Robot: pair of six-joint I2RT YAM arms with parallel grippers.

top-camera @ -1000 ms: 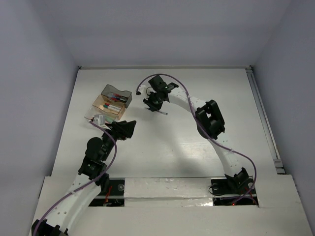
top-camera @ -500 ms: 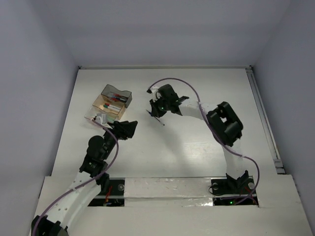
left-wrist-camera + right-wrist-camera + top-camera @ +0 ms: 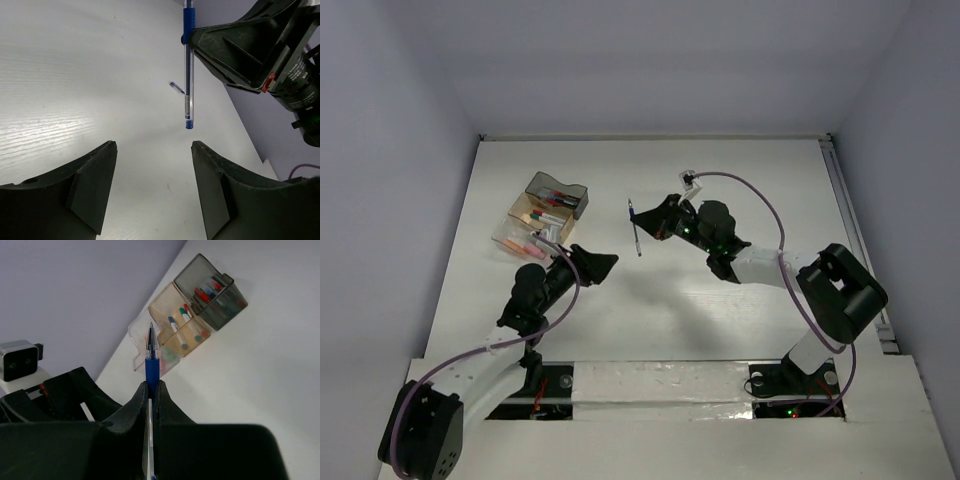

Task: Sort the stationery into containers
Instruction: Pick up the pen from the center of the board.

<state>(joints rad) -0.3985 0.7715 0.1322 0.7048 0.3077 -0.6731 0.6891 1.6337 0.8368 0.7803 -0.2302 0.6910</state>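
My right gripper (image 3: 658,219) is shut on a blue pen (image 3: 635,228) with a clear barrel and holds it above the table's middle. The pen also shows in the right wrist view (image 3: 150,360), tip up between the fingers, and in the left wrist view (image 3: 188,65). My left gripper (image 3: 605,262) is open and empty, a little left of and nearer than the pen. The containers sit at the far left: a smoky grey tray (image 3: 557,193) with pens, a tan tray (image 3: 532,213) with markers, and a clear tray (image 3: 516,240) with pink pieces.
The white table (image 3: 720,300) has a rail along its right edge (image 3: 855,250). Purple cables loop over both arms. The trays also show in the right wrist view (image 3: 210,292), beyond the pen tip.
My right arm has risen and turned, lifting the pen off the table. My left gripper has moved right, away from the clear tray.
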